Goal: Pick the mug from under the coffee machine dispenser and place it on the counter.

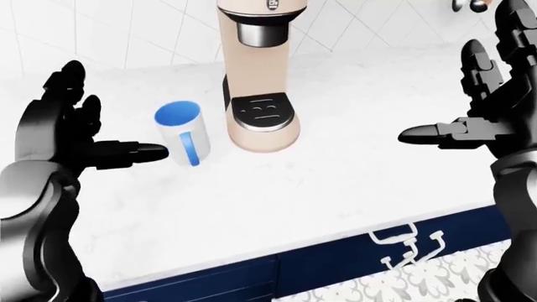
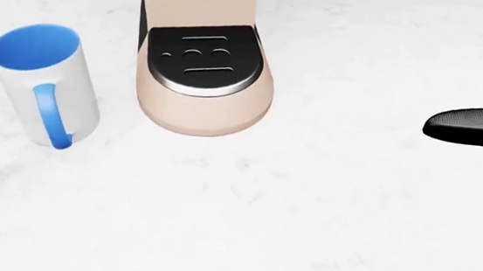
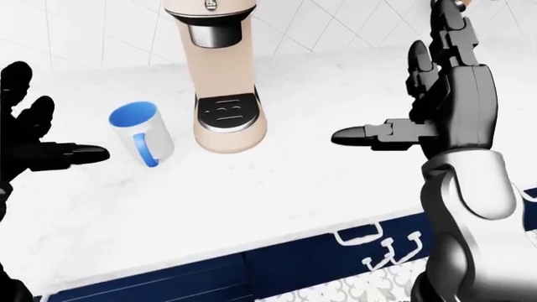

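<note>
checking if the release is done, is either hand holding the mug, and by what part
Nothing is held. The mug stands on the counter beside the coffee machine; the left hand is open and apart from it, the right hand open too.

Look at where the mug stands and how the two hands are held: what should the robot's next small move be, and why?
Probably draw the left hand a little further clear. The mug stands upright on the counter, left of the coffee machine and off its drip tray. Both hands are open, the right hand far off at right, so nothing seems left to place.
</note>
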Robot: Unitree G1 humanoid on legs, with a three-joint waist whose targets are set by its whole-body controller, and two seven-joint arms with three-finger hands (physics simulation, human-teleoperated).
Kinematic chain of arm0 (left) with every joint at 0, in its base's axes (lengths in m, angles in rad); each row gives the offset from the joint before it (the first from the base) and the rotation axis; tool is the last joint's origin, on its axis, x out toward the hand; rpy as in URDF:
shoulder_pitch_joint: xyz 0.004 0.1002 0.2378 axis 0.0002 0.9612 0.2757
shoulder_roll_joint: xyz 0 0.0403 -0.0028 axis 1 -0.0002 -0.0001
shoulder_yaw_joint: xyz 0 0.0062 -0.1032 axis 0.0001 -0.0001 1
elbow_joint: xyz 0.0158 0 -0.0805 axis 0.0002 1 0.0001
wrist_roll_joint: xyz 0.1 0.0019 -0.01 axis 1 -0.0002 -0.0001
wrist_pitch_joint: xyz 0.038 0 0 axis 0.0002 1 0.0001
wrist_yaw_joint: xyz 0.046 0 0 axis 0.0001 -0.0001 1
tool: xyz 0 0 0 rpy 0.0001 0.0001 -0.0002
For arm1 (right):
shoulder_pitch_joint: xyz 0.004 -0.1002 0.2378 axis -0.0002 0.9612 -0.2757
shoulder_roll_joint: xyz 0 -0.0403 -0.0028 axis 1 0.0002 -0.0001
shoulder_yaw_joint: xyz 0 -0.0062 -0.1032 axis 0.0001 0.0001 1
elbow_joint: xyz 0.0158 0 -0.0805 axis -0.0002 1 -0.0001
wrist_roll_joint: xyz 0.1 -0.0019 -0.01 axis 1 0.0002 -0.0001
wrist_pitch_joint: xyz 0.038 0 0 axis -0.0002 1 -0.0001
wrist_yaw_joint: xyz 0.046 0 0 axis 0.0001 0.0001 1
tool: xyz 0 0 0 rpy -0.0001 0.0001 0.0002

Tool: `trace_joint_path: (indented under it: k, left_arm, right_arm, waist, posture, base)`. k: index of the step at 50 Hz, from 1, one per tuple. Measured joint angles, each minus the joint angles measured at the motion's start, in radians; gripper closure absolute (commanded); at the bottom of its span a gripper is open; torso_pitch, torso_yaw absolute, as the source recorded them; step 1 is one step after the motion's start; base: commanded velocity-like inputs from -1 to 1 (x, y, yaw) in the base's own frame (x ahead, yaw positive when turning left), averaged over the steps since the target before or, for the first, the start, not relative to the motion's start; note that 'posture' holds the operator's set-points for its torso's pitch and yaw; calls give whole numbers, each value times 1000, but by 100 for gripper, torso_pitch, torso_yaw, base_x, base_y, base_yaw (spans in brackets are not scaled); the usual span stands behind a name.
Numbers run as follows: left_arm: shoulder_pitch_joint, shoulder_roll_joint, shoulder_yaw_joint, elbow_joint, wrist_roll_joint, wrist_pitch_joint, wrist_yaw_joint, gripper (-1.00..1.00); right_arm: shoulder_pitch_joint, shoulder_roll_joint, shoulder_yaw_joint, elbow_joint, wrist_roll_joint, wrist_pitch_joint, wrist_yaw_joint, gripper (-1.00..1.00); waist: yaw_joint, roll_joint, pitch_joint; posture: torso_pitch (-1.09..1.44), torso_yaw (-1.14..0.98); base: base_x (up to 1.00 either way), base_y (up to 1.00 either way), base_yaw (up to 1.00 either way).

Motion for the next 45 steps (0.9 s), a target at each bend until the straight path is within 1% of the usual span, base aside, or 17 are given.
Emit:
trace_joint_path:
  k: [3,5,8,10,16,21,25,30,39,42,45]
  left_arm:
    - [-18,10,22,-49,-35,50,10,-100]
    - [-55,13,48,-72,-76,101,17,-100]
    - [-107,48,74,-97,-134,169,34,-100]
    - [-146,55,96,-120,-172,211,54,-100]
    - [-226,74,122,-188,-284,312,117,-100]
    - [-222,95,139,-182,-346,323,154,-100]
    - [-261,131,164,-178,-405,355,184,-100]
    - [-298,178,184,-167,-483,364,230,-100]
    - [-317,246,205,-130,-658,350,350,-100]
    - [-325,293,207,-99,-749,338,412,-100]
    - [-320,368,209,-55,-870,298,501,-100]
  right_arm:
    - [-3,-3,0,3,0,0,-2,-100]
    - [-7,-4,1,3,-1,3,-3,-100]
    - [-11,-6,4,2,1,5,-3,-100]
    - [-9,-5,5,1,-1,3,-4,-100]
    - [-6,-3,4,-2,-2,6,-1,-100]
    - [-6,-8,-5,-6,0,11,0,-100]
    - [-9,-11,-6,-4,1,14,-2,-100]
    - [-11,-14,-6,-6,6,12,-1,-100]
    - [-16,-19,-6,-2,8,14,-5,-100]
    - [-20,-22,-6,1,10,15,-6,-100]
    - [-23,-24,-5,1,11,15,-7,-100]
  waist:
    - [-1,1,1]
    - [-1,1,4]
    - [-2,1,6]
    - [-2,2,7]
    - [-4,5,12]
    - [-5,8,17]
    - [-6,4,21]
    - [-6,6,21]
    - [-7,10,25]
    - [-8,10,27]
    - [-10,13,27]
  posture:
    - [0,0]
    - [0,0]
    - [0,0]
    - [0,0]
    - [0,0]
    - [0,0]
    - [0,0]
    - [0,0]
    - [0,0]
    - [0,0]
    - [0,0]
  base:
    - [0,0,0]
    - [0,0,0]
    - [0,0,0]
    - [0,0,0]
    - [0,0,0]
    - [0,0,0]
    - [0,0,0]
    - [0,0,0]
    - [0,0,0]
    - [0,0,0]
    - [0,0,0]
